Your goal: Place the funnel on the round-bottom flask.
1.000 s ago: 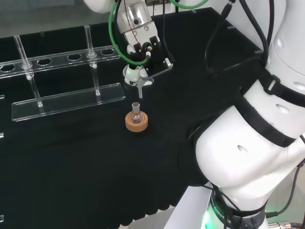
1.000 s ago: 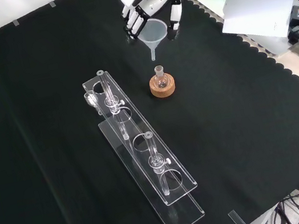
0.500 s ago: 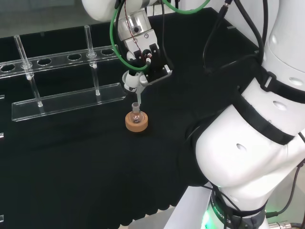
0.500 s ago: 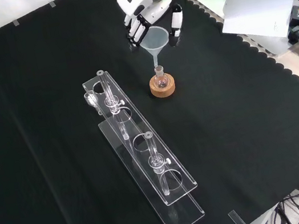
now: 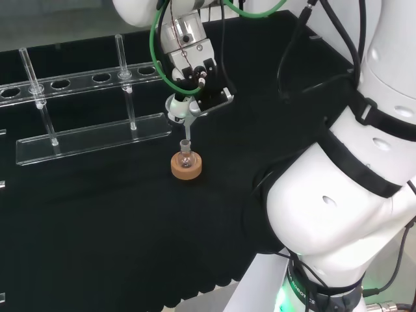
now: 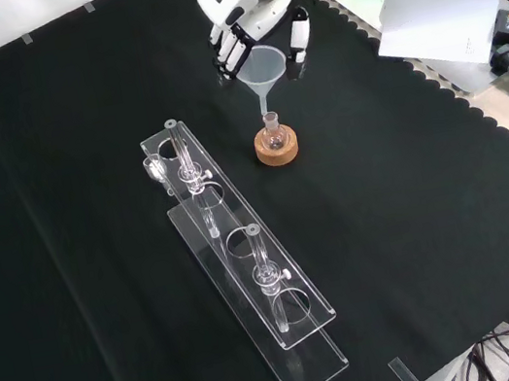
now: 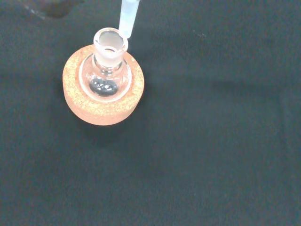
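Note:
A small clear round-bottom flask (image 6: 273,133) (image 5: 186,156) (image 7: 107,75) stands upright in a cork ring stand (image 6: 278,148) (image 5: 186,166) (image 7: 101,106) near the middle of the cloth. The hand (image 6: 248,14) (image 5: 195,75) is shut on a clear funnel (image 6: 263,66) (image 5: 180,107), holding it by the cone just above the flask. The funnel's stem (image 7: 127,16) points down and its tip sits at the rim of the flask's neck, slightly off its centre in the wrist view. I cannot tell if the tip is inside the mouth.
A long clear test-tube rack (image 6: 242,262) (image 5: 91,130) with upright glass tubes lies to the left of the flask in the front view. The cloth's scalloped edge (image 6: 457,105) runs along the right of the front view. The arm's white links (image 5: 351,182) stand at the head view's right.
The hand has lowered the funnel from just above the flask until its stem tip reaches the flask's neck. The flask and stand have not moved.

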Controlling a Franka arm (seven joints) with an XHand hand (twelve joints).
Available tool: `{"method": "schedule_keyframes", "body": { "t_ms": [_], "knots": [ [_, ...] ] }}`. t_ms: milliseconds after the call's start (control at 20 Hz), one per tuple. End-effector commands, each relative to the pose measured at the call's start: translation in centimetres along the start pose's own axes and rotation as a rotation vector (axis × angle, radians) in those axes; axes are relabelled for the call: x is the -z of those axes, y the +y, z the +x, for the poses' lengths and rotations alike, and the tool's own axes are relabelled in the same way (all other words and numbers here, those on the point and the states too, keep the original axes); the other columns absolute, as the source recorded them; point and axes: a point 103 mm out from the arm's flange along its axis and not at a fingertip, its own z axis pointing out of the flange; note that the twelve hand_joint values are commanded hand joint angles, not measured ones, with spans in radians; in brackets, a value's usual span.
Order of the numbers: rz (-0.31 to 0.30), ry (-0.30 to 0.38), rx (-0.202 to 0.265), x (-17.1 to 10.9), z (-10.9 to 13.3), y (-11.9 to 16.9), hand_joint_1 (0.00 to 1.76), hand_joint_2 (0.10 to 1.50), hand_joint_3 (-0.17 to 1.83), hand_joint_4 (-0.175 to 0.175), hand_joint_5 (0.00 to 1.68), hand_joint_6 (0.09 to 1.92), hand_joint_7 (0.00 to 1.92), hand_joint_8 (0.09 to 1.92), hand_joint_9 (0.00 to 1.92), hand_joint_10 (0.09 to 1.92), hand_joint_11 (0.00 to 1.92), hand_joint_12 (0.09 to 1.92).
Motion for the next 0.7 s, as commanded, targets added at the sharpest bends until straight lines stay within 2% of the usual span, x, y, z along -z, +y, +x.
{"method": "schedule_keyframes", "body": {
  "t_ms": [50, 450, 700],
  "knots": [
    [0.006, -0.011, -0.009, -0.14, 0.50, -0.24, 0.79, 1.02, -0.17, -0.064, 0.55, 0.09, 0.54, 0.72, 0.82, 0.54, 0.49, 1.29],
    [-0.009, -0.027, 0.006, -0.24, 0.92, -0.27, 0.79, 1.02, -0.17, -0.064, 0.55, 0.10, 0.54, 0.72, 0.82, 0.54, 0.49, 1.29],
    [0.010, -0.035, 0.015, -0.37, 1.27, -0.08, 0.79, 1.02, -0.17, -0.064, 0.55, 0.10, 0.54, 0.72, 0.82, 0.54, 0.49, 1.29]
  ]
}}
